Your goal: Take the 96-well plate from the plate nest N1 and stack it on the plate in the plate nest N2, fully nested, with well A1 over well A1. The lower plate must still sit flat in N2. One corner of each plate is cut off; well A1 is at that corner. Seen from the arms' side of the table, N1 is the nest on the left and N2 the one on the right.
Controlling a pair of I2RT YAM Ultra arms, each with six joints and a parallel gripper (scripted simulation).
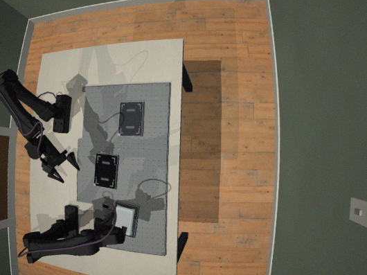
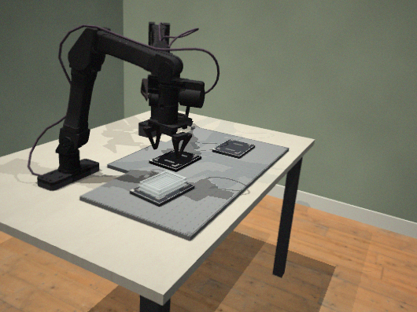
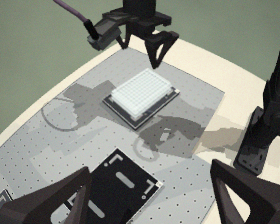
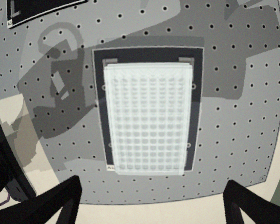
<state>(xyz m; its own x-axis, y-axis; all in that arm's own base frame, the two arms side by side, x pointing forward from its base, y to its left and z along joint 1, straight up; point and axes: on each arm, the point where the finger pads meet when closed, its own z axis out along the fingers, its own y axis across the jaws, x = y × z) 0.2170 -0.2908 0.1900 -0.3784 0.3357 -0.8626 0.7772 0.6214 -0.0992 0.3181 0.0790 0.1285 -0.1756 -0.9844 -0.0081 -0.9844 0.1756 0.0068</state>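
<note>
Two white 96-well plates [image 1: 124, 217], stacked one on the other, sit in the black nest at one end of the row. They also show in the exterior view [image 2: 163, 184], where they look layered, in the left wrist view [image 3: 140, 93] and in the right wrist view [image 4: 148, 118]. My right gripper [image 2: 167, 148] is open and empty, hovering well above the stack on its arm-side edge; it also shows in the left wrist view [image 3: 140, 47]. My left gripper [image 1: 62, 168] is open and empty over the table, beside the middle nest [image 1: 106, 171]. I cannot make out the cut corners.
The middle nest [image 2: 175, 160] and the far nest [image 1: 131, 118] are black and empty. All three stand on a grey perforated baseplate [image 1: 138, 175]. The right arm's base [image 2: 67, 175] and cables lie beside the baseplate.
</note>
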